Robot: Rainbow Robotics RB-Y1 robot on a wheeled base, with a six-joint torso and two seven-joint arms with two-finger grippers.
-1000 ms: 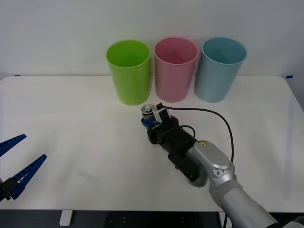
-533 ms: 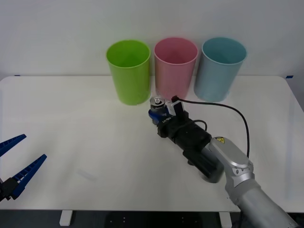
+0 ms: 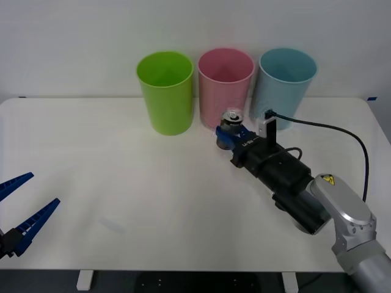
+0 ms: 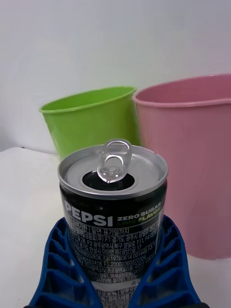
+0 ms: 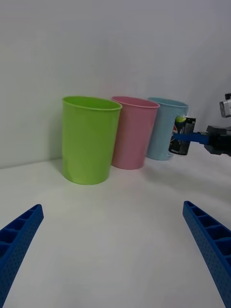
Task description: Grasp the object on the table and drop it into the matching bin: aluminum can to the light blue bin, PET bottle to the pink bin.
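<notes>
The aluminum can (image 3: 232, 120) is clamped upright between the two blue ribbed fingers (image 4: 163, 269) of the right gripper (image 3: 231, 135), which are closed against its sides. In the right wrist view the can (image 4: 113, 211) is seen with its shiny top and raised pull tab uppermost, and a printed label is carried on its dark wall. In the left wrist view the can (image 5: 181, 135) is shown held clear above the table (image 5: 115, 231), with the blue fingers (image 5: 190, 138) wrapped round its lower half.

In the front view the can is placed in front of the right half of the pink bin (image 3: 225, 89), to the left of the light blue bin (image 3: 282, 89), with its top below both rims. The right arm is stretched diagonally across the table (image 3: 98, 165) from the near right corner, and a black cable is looped above it.

Three bins are lined up along the far edge of the table: the lime green bin (image 3: 166, 91) on the left, the pink bin in the middle, the light blue bin on the right. All three are standing upright.

The left gripper (image 3: 21, 210) is held at the near left edge of the table, its fingers (image 5: 19, 236) spread wide apart with nothing between them, well apart from the can and the bins
</notes>
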